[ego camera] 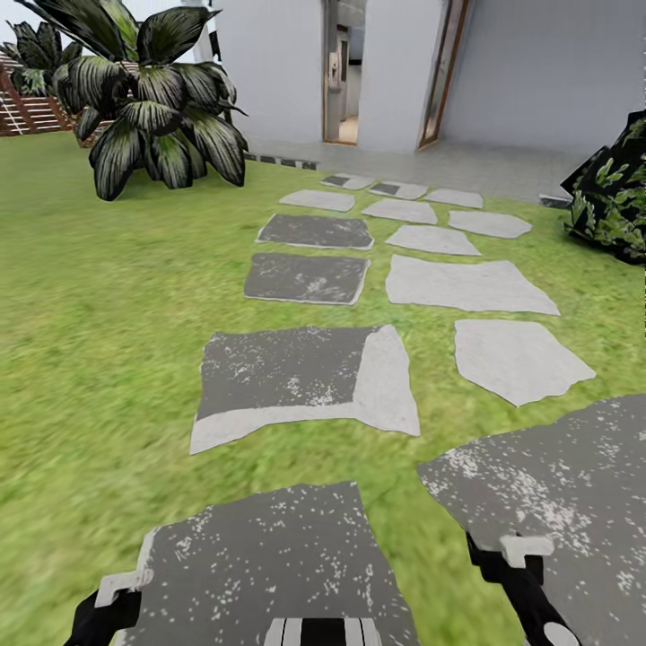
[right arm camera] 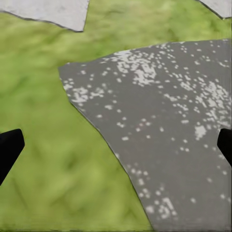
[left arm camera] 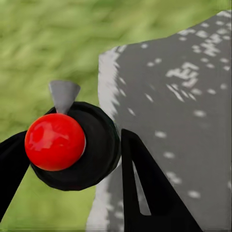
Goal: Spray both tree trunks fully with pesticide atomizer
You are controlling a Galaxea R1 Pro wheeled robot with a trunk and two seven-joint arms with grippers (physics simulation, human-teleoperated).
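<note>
Pesticide atomizer (left arm camera: 99, 145) pinched in the left gripper (left arm camera: 72, 159), over grass (left arm camera: 43, 43) beside a stepping stone (left arm camera: 183, 96); right gripper (right arm camera: 116, 145) spread wide, empty. Likely risks: slipping from a shallow pinch while driving, or spray wasted on lawn. Grey nozzle aimed out over the grass; long axis seemingly along the fingers, foreshortened.

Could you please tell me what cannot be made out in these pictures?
Pesticide atomizer: left wrist view, seen end-on; its red knob hides the body.
Right gripper: right wrist view, fingers cut off by both side edges.
Leafy bush: head view, cut by the right edge.
Doorway: head view, interior too small.
</note>
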